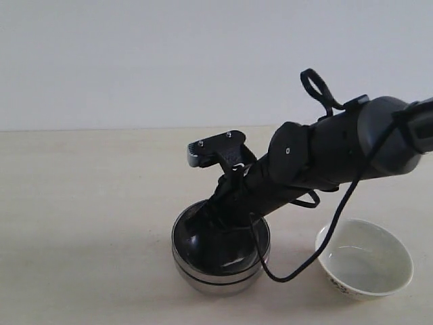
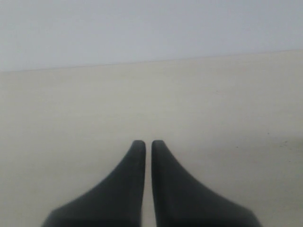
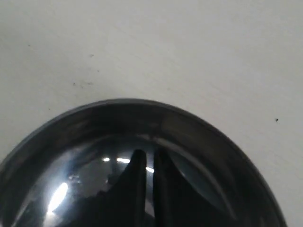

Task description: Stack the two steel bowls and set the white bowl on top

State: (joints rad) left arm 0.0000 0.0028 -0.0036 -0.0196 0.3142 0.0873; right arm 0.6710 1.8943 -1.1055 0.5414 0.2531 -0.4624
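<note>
The right gripper reaches down inside the steel bowls, which seem to sit nested as one stack with a dark seam round the outer wall. Its fingers are pressed together with only a thin slit between them, and nothing is clamped in it. Their tips are low against the mirrored inner wall. The white bowl stands upright on the table, just beside the stack and apart from it. The left gripper is clenched on nothing above bare tabletop, with the stack out of its view.
</note>
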